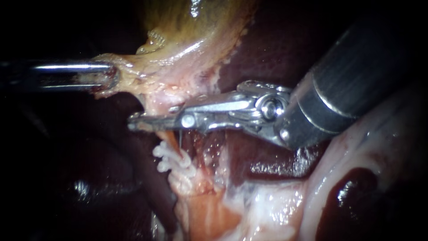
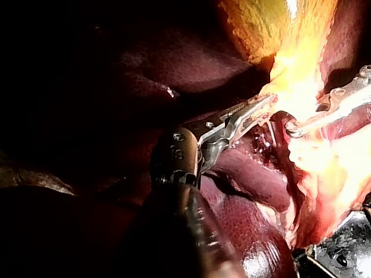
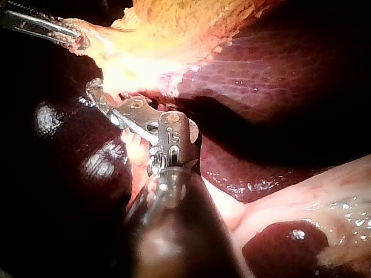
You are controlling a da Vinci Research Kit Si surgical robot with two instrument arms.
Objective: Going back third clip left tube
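My left instrument (image 1: pixel 107 78) comes in from the left, its jaws shut on the pale fringe at the foot of the yellow gallbladder (image 1: pixel 187 27), holding it taut. My right instrument (image 1: pixel 151 121) reaches across from the upper right. Its slim jaws lie level just above the left tube (image 1: pixel 168 136), a narrow gap between them and nothing held. White clips (image 1: pixel 171 160) sit stacked on that tube just below the jaws. In the left wrist view the left instrument (image 2: pixel 255 110) bites the bright tissue and the right instrument (image 2: pixel 301 124) shows beside it. The right wrist view shows the right instrument (image 3: pixel 101 95) under the gallbladder's edge.
Dark red liver (image 1: pixel 267 44) lies behind and beside the right instrument's wrist. Pale glistening tissue (image 1: pixel 356 147) with a dark red pool (image 1: pixel 352 187) fills the lower right. Orange-pink tissue (image 1: pixel 205 214) spreads below the clips.
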